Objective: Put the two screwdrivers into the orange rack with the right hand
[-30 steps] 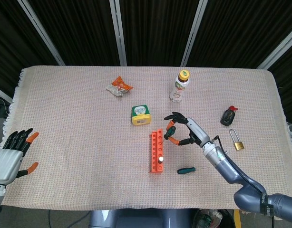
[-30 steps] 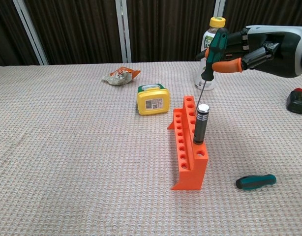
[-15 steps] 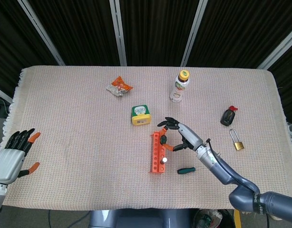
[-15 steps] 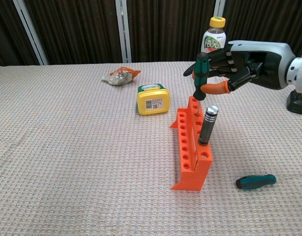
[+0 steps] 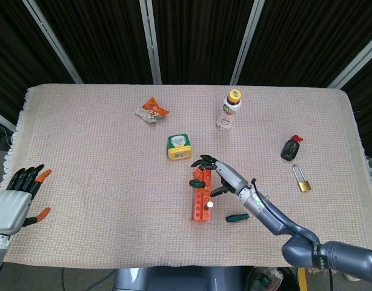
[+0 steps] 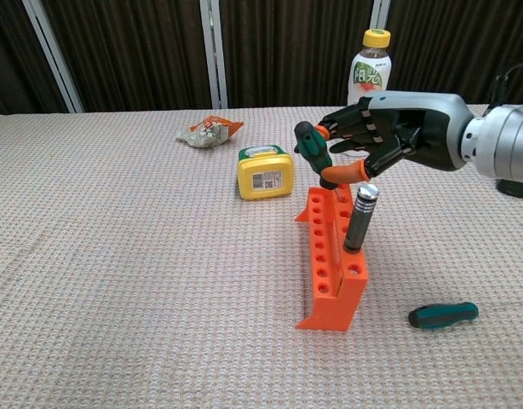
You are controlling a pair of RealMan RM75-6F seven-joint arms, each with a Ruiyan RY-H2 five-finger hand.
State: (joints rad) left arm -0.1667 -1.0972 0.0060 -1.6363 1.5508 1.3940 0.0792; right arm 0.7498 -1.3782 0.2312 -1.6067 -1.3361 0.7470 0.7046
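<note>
The orange rack (image 6: 328, 281) (image 5: 199, 199) stands mid-table with a black, silver-capped tool (image 6: 356, 221) upright in a near hole. My right hand (image 6: 389, 135) (image 5: 217, 174) holds a green-handled screwdriver (image 6: 312, 146) over the rack's far end, handle tilted left. Its shaft is mostly hidden, so I cannot tell whether the tip sits in a hole. A second green-handled screwdriver (image 6: 443, 315) (image 5: 237, 217) lies on the cloth to the right of the rack. My left hand (image 5: 17, 197) hangs open off the table's left edge.
A yellow tub sits just behind the rack, a snack packet (image 6: 209, 130) further back left, a bottle (image 6: 370, 64) behind my right hand. A small black bottle with a red cap and a brass padlock (image 5: 303, 182) lie to the right.
My right hand has carried the screwdriver left and down, from beside the bottle to right over the rack's far end. The black tool now leans slightly. The left hand has barely moved.
</note>
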